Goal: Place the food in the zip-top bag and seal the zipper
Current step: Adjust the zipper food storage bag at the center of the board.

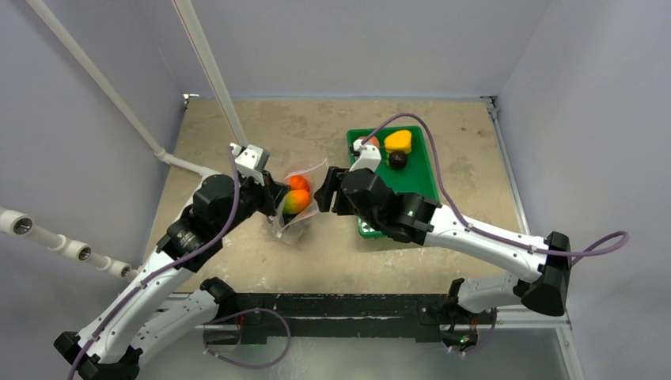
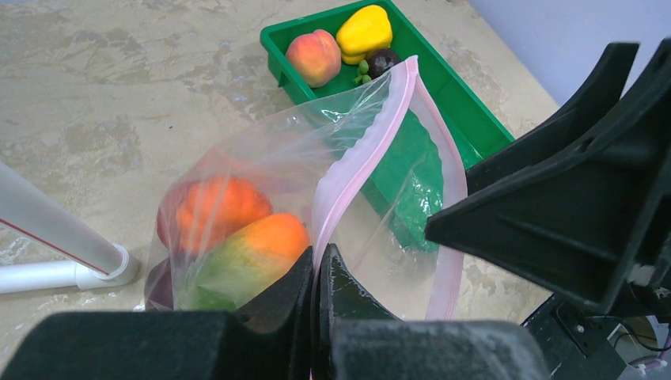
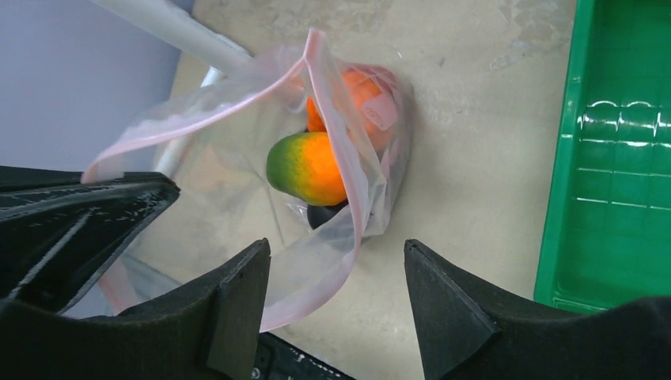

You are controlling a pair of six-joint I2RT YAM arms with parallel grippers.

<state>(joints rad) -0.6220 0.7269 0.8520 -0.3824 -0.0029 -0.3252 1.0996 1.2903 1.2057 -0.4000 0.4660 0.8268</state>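
From above, our left arm reaches in from the lower left, elbow bent, and its left gripper (image 1: 274, 195) meets the bag (image 1: 294, 223) at mid-table. The right arm comes from the lower right across the tray (image 1: 426, 174), with its right gripper (image 1: 326, 192) at the bag's other side. An orange fruit (image 1: 298, 182) and a mango (image 1: 297, 203) sit inside the bag. A pepper (image 1: 398, 141) and a dark fruit (image 1: 397, 160) lie in the tray.

In the left wrist view, the left gripper (image 2: 319, 277) is pinched tight on the pink zipper (image 2: 360, 158), holding one lip of the bag (image 2: 269, 150) up with its mouth gaping. The orange fruit (image 2: 214, 207) and mango (image 2: 249, 255) press against the film. Behind, the tray (image 2: 467, 111) holds a peach (image 2: 314, 57), the pepper (image 2: 364, 32) and the dark fruit (image 2: 383, 60). The right gripper (image 2: 585, 198) looms at the right and a white pipe (image 2: 55, 229) lies at the left.

In the right wrist view, the right gripper (image 3: 336, 309) is spread wide and grips nothing. The zipper (image 3: 348, 198) runs down between its fingers (image 3: 237, 309). The mango (image 3: 308, 168) lies deep in the bag (image 3: 214, 174). A small pale patch (image 3: 380, 111) shows on the film, too blurred for us to read.
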